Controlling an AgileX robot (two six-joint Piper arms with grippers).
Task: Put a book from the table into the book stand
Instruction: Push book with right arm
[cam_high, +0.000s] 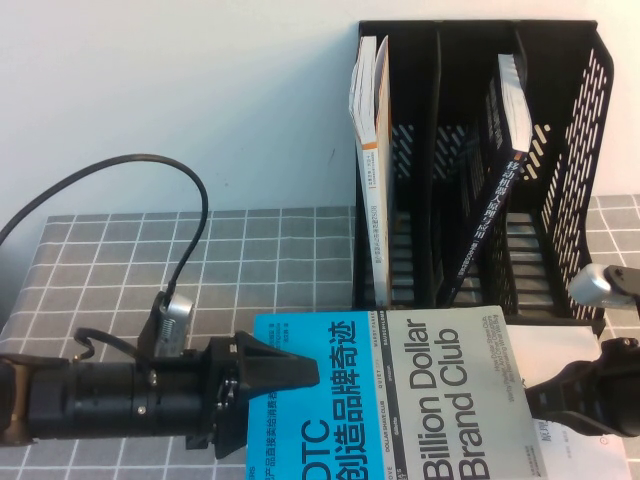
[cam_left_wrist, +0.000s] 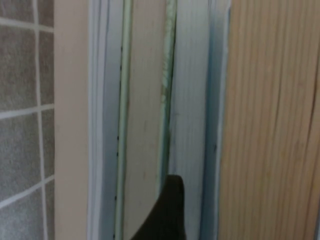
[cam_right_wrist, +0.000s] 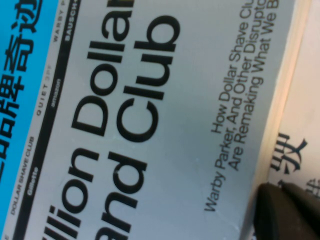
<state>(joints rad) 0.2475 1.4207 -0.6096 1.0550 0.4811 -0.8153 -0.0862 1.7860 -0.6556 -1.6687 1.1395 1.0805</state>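
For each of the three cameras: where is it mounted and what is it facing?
High: raised on the robot's side, angled down at the table, book stand and book; shows the left hand and right hand.
Left wrist: on the left arm, close against the book's page edges; a dark fingertip shows.
Right wrist: on the right arm, over the book's cover; fingertip shows.
Shared: the book appears in all views.

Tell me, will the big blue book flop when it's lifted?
Probably a bit: the book looks wide with a soft cover. Its smooth cover may be slippery. The left pincer sits at its blue edge, the right pincer at its grey edge, so two-sided support should help.
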